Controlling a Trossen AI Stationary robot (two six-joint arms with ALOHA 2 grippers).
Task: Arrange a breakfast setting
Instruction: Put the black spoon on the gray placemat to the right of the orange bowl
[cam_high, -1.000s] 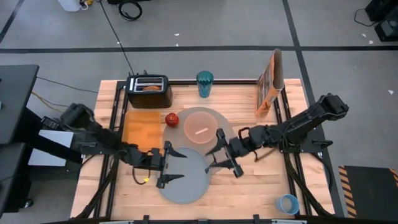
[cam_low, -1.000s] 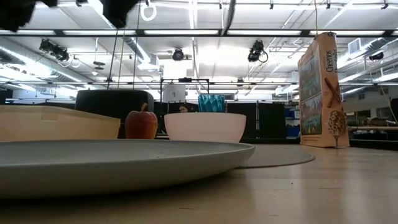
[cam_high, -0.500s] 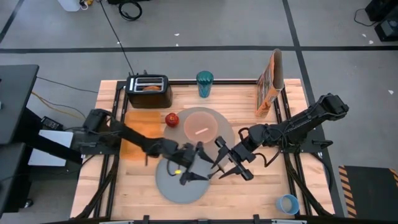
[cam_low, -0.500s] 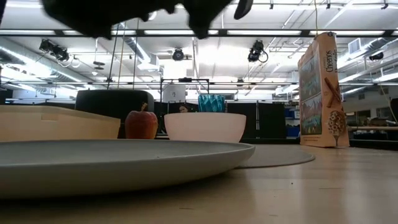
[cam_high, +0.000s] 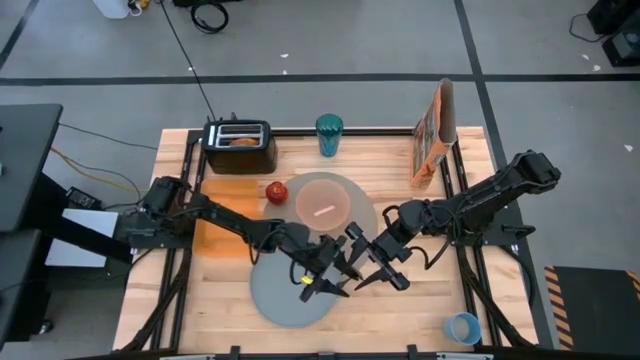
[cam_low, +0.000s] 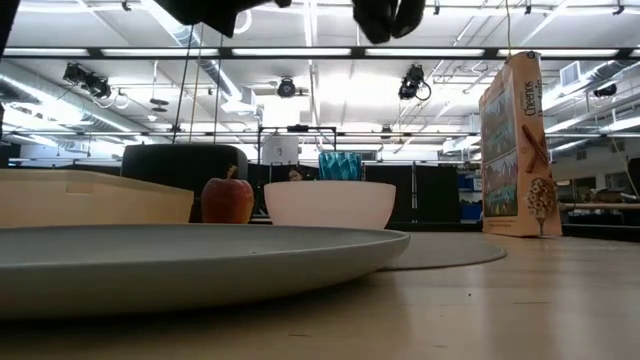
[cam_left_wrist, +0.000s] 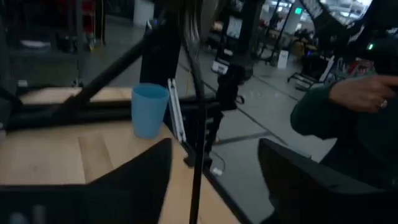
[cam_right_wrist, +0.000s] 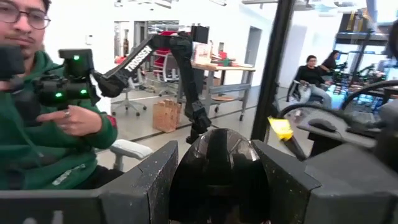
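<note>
The spoon (cam_high: 322, 210) is held up in the right gripper: thin, stiff, slippery, so pinch mid-handle. Left gripper (cam_high: 330, 280) and right gripper (cam_high: 366, 271) hover part-open, the left closing in on the spoon, over the grey plate (cam_high: 280, 290).

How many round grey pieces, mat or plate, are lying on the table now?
2. The large grey mat lies mid-table under the pink bowl. The smaller grey plate lies at the near edge, partly under both claws. Nothing else grey and round shows.

table (cam_high: 400, 300): pale wood, smooth | plate (cam_high: 280, 295): matt grey | toaster (cam_high: 240, 146): glossy black
</note>
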